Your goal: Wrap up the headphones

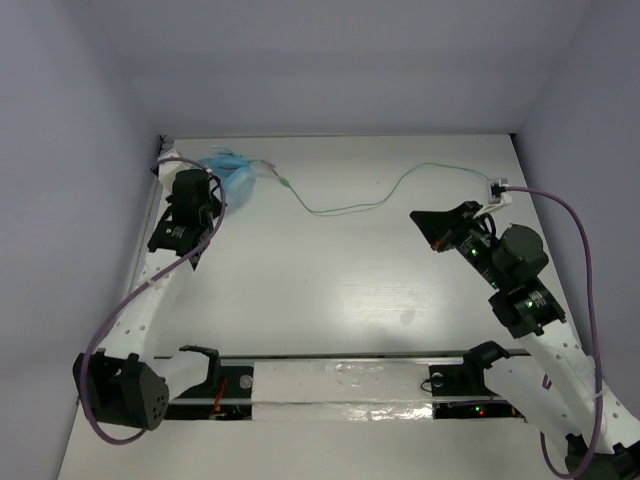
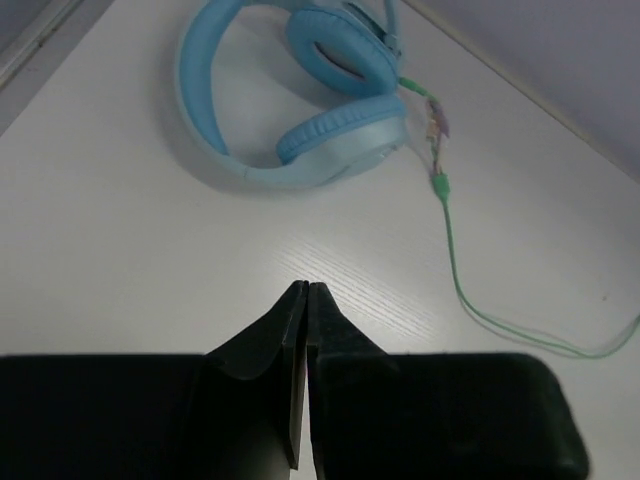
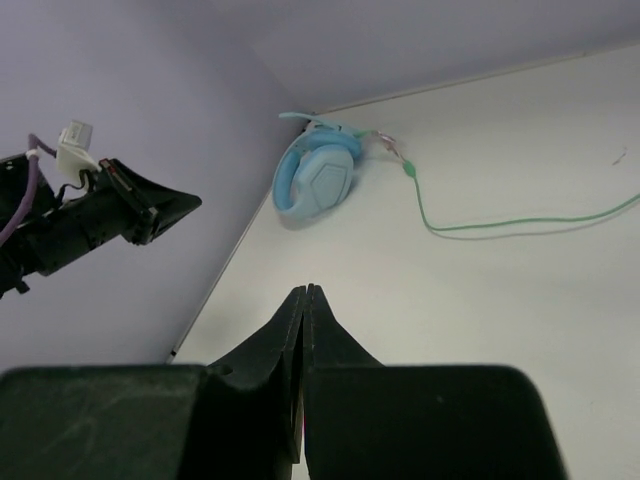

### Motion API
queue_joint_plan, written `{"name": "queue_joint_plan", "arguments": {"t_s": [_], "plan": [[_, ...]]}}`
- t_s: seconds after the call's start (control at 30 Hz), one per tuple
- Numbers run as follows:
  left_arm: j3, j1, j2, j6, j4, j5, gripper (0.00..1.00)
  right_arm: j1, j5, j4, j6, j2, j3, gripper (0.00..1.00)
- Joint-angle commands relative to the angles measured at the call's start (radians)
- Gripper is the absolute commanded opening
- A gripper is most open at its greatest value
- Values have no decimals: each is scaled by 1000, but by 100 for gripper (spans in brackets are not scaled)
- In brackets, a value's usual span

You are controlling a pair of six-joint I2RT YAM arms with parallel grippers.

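The light blue headphones (image 1: 232, 175) lie at the far left corner of the table, also seen in the left wrist view (image 2: 340, 140) and the right wrist view (image 3: 318, 180). Their thin pale-green cable (image 1: 400, 185) trails loose to the right across the far table, away from the cups (image 2: 455, 270) (image 3: 500, 222). My left gripper (image 1: 203, 182) is shut and empty, just short of the headphones (image 2: 306, 287). My right gripper (image 1: 420, 217) is shut and empty at the right, pointing left, a little nearer than the cable (image 3: 307, 289).
Pale purple walls (image 1: 90, 150) close in the table on the left, back and right. Thick purple robot cables (image 1: 585, 260) loop beside each arm. My white right wrist camera sits near the cable's far right end. A rail (image 1: 340, 375) runs along the near edge.
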Motion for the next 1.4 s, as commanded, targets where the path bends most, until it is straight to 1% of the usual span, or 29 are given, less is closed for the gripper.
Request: {"name": "queue_joint_plan", "arguments": {"t_s": [0.0, 0.03, 0.07, 0.1, 0.13, 0.17, 0.2, 0.23, 0.27, 0.3, 0.33, 0.37, 0.4, 0.43, 0.5, 0.63, 0.73, 0.93, 1.0, 1.03, 1.13, 1.3, 1.37], "plan": [[78, 106, 54, 17, 16, 12, 0, 4, 0, 52, -22, -5, -1, 0], [101, 180, 103, 21, 15, 67, 5, 4, 2, 51, -22, -8, -1, 0], [115, 202, 133, 23, 6, 95, 13, 4, 5, 51, -23, -10, -7, 0], [130, 202, 162, 26, -3, 92, 19, 4, 6, 51, -25, -11, -9, 0], [150, 202, 217, 34, -5, 58, 35, 4, 5, 52, -25, -13, -9, 2], [159, 202, 248, 49, -3, 57, 41, 4, 2, 54, -28, -13, -10, 8], [178, 202, 280, 44, -19, 50, 42, 4, -2, 57, -26, -8, -13, 22], [217, 202, 345, 44, -40, 34, 45, 4, -9, 63, -26, -7, -15, 29], [230, 213, 375, 54, -49, 29, 48, 4, -15, 66, -28, -5, -18, 38], [235, 226, 399, 67, -34, 30, 53, 4, -23, 66, -28, -2, -18, 52], [239, 242, 444, 84, -8, 56, 60, 4, -40, 72, -28, -1, -20, 55], [244, 262, 469, 93, 25, 78, 62, 4, -49, 78, -26, 1, -23, 56], [251, 307, 495, 97, 36, 99, 63, 4, -51, 80, -26, 4, -24, 56], [274, 326, 550, 101, 44, 144, 64, 4, -49, 74, -28, 6, -24, 57], [302, 348, 604, 135, 55, 153, 64, 4, -48, 71, -31, 6, -24, 57], [372, 348, 741, 193, 72, 149, 64, 4, -55, 75, -33, 6, -27, 57], [408, 348, 812, 219, 104, 161, 64, 4, -55, 75, -36, 15, -24, 57], [478, 348, 912, 232, 136, 181, 64, 4, -77, 86, -34, 32, -23, 56], [515, 357, 944, 238, 112, 176, 64, 4, -75, 89, -34, 38, -23, 56], [550, 357, 979, 241, 98, 167, 63, 4, -77, 92, -34, 41, -24, 57], [580, 357, 1030, 255, 86, 159, 61, 4, -77, 94, -34, 55, -24, 56], [609, 357, 1073, 256, 96, 159, 57, 4, -69, 101, -36, 70, -27, 56], [609, 357, 1081, 258, 108, 161, 52, 4, -60, 103, -37, 79, -26, 56]]}}
